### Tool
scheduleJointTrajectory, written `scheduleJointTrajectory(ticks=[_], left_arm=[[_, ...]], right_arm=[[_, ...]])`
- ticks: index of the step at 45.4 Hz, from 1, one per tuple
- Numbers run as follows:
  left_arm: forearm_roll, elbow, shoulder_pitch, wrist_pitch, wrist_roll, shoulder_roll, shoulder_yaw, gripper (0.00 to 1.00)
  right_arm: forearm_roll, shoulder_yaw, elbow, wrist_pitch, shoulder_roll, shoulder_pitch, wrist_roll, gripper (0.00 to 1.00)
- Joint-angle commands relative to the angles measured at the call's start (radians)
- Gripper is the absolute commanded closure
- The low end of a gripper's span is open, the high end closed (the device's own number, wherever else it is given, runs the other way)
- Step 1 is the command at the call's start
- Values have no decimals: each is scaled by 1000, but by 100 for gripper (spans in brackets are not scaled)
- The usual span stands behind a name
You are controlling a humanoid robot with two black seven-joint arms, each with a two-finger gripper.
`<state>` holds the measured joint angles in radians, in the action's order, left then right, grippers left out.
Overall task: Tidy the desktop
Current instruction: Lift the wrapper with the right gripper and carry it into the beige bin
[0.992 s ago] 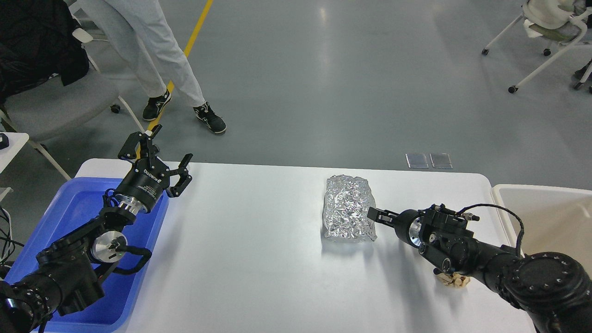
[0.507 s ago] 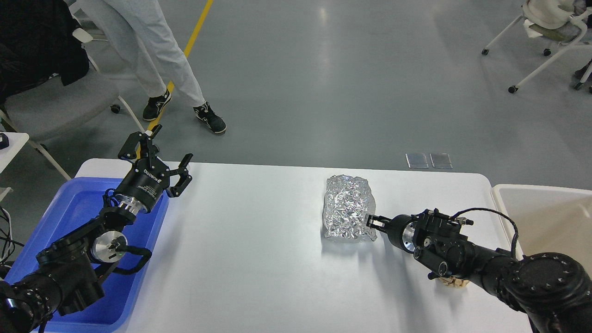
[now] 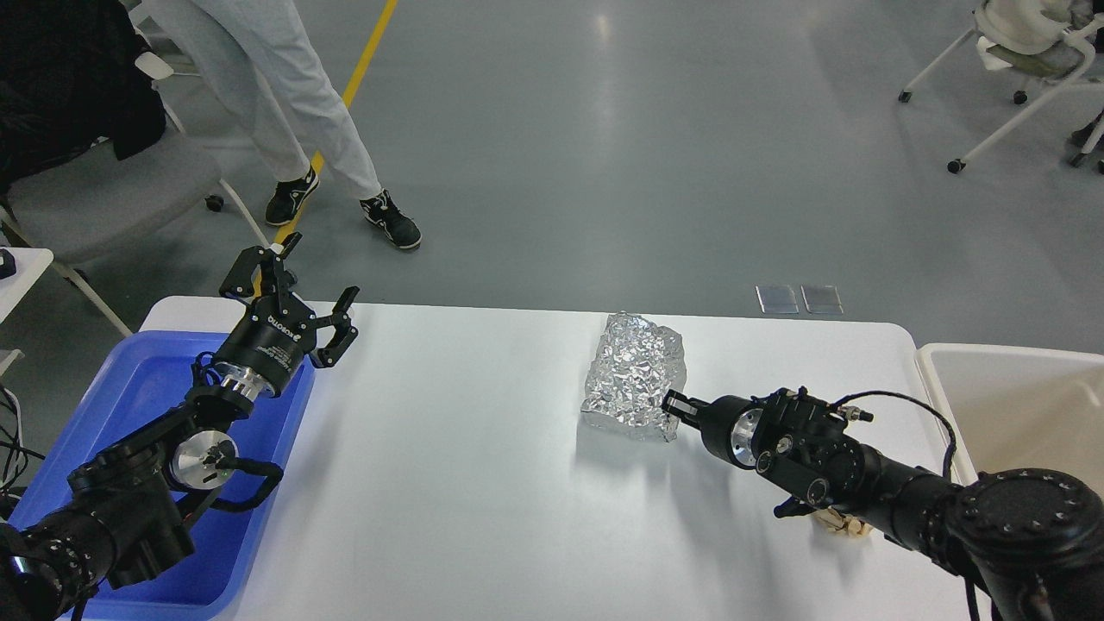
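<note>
The white bench point(image 3: 448, 483) filled much of the lower half of the view, with rounded corners at its far side; a blue tray point(image 3: 138, 388) sat at its left edge, and a beige bin point(image 3: 1018, 405) stood just past its right edge.

A crinkly silver foil lump point(image 3: 634, 373) lay on the bench, nearer the far edge than the near one and a bit right of the middle; its near right corner looked lifted off the top, and a soft shadow lay under it.

The right gripper point(image 3: 673, 404) reached in from the near right corner and touched that near right corner of the foil; its jaws were small and dark and pressed close to the foil, so I could not tell if they were pinching it or just pushing on it.

The left gripper point(image 3: 297, 293) hung above the far left corner of the bench, over the far end of the tray; its jaws were spread wide and held nothing.

A small tan thing point(image 3: 841, 522) peeked out under the right arm near the right edge; it was too hidden to name.
</note>
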<state>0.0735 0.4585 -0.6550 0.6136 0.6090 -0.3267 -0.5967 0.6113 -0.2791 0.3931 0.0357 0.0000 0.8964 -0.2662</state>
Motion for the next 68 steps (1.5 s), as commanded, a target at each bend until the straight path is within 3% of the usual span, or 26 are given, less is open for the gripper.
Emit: scheduleJointTrajectory(ticks=[1,19,29,41,48,55,68], left_arm=[[0,0,0,0,0,0,0,0],[0,0,0,0,0,0,0,0],[0,0,0,0,0,0,0,0],[0,0,0,0,0,0,0,0],[0,0,0,0,0,0,0,0],[0,0,0,0,0,0,0,0],[0,0,0,0,0,0,0,0]], right_arm=[[-28,156,214,-56,-2,39,-15,100],[-188,196,507,-226,-491,289,2,100],[-197,213,518,-379,-735,372,4,100],[-171,187,500,-410,-925,365,27,100],[-84,135,393,-399,-974,343,24,100],[-67,132,153,-396,-962,214,12,100],[-85,136,-253,-395,-804,-43,-88,100]])
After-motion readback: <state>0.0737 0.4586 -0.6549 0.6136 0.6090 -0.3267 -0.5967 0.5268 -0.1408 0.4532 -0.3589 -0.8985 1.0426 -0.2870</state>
